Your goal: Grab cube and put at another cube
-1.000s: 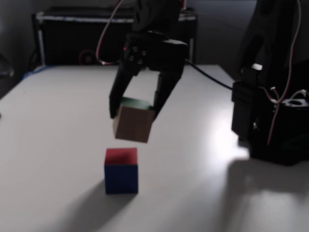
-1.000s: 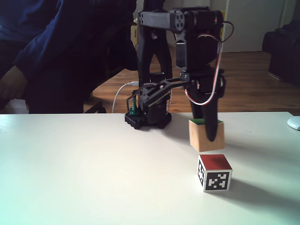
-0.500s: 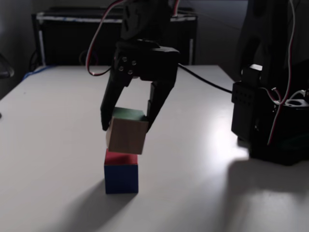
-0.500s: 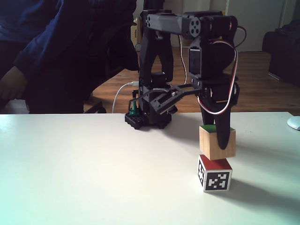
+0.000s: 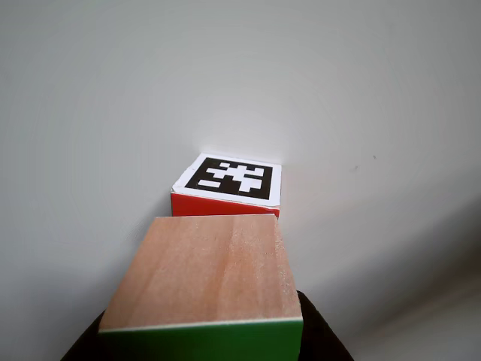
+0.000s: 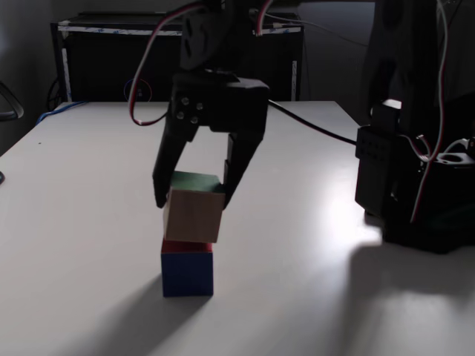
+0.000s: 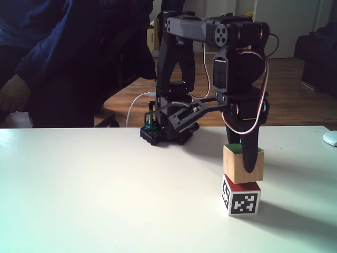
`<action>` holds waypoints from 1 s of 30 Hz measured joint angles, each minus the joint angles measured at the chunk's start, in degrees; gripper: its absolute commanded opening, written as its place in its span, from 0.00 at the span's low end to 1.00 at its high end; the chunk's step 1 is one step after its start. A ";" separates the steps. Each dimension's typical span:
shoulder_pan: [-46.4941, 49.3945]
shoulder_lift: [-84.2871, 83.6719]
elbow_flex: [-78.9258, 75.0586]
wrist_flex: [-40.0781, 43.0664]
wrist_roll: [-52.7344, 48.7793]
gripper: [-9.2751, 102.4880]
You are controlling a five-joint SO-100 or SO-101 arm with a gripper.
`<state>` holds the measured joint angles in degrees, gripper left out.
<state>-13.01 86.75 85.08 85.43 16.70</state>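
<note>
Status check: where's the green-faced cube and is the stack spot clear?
Gripper shut on green-faced cube. Cube low over the marker cube, slightly tilted, about touching its red top. Table around the stack clear, nothing in the way.

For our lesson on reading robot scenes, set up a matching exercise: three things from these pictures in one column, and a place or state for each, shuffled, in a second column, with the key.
Things:
1. green-faced cube
2. marker cube
3. gripper

States:
A. stands on the white table
B. jaws shut on a cube's sides
C. sits atop the other cube, held

Pairs: 1-C, 2-A, 3-B
</note>
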 measured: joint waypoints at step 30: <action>0.18 -3.78 -3.34 2.99 1.14 0.42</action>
<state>-12.83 82.97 81.74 88.42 17.84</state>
